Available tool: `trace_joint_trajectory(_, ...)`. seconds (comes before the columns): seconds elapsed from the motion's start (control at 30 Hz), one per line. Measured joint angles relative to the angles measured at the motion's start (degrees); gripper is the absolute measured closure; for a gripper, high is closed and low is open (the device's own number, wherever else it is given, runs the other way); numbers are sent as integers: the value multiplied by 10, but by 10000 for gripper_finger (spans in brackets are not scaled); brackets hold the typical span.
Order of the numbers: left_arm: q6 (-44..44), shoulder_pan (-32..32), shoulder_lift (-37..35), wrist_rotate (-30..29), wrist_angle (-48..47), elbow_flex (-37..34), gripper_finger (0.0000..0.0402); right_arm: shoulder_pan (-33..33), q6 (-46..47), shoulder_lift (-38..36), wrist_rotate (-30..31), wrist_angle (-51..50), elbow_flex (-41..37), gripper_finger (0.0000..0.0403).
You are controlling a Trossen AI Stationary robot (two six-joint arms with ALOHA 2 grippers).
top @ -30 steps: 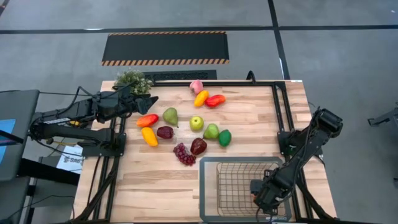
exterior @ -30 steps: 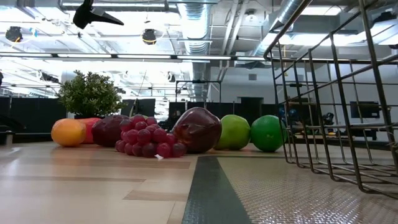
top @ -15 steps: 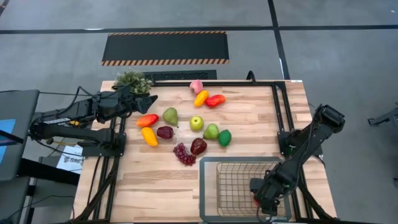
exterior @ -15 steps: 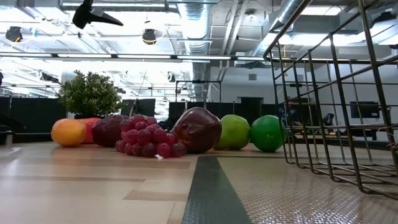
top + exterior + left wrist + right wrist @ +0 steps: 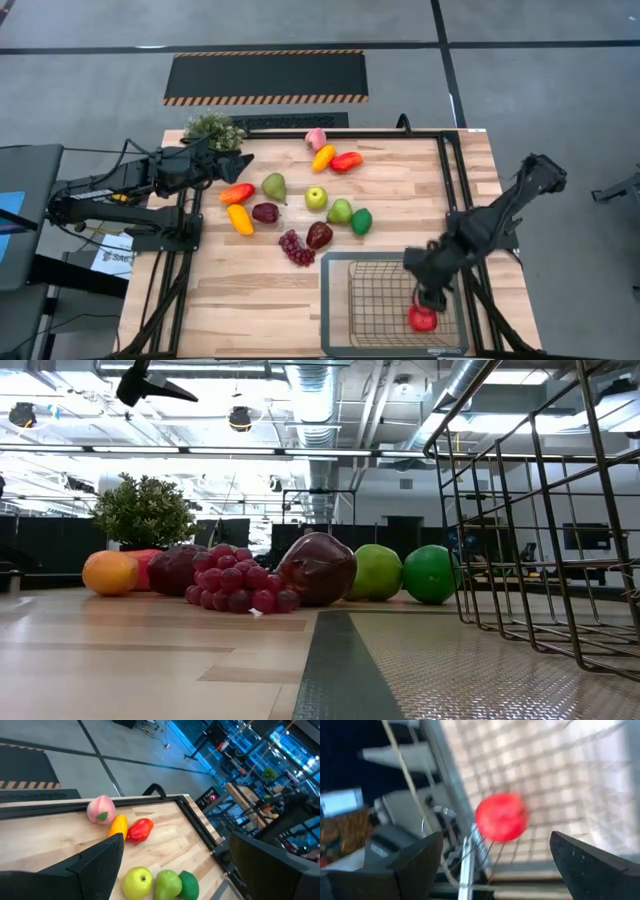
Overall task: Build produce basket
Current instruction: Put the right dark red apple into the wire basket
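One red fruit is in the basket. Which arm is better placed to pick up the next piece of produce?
Left, probably. The left gripper, open, hovers beside the orange-red pepper and green pear. The right gripper, open, hangs over the basket above the red fruit.

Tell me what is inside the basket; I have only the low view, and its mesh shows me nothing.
Observer: One red fruit lies in the basket, toward its near right corner.
Operator: Report the right gripper.
Observer: The right gripper hangs open over that fruit, holding nothing.
Operator: Now the left one.
Observer: The left gripper waits open and empty at the table's far left, beside the plant.
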Motion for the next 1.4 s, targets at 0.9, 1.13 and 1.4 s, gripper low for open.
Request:
trace_joint_trajectory(0.9,21,0,0,13,-33,0,55,-366,-786,245,105,99,199,19)
trace_joint_trajectory(1.13,39,0,0,12,-34,0,55,-367,-883,376,85,99,326,19)
trace_joint_trajectory(1.4,42,0,0,12,-35,0,55,-363,-932,477,26,57,413,19)
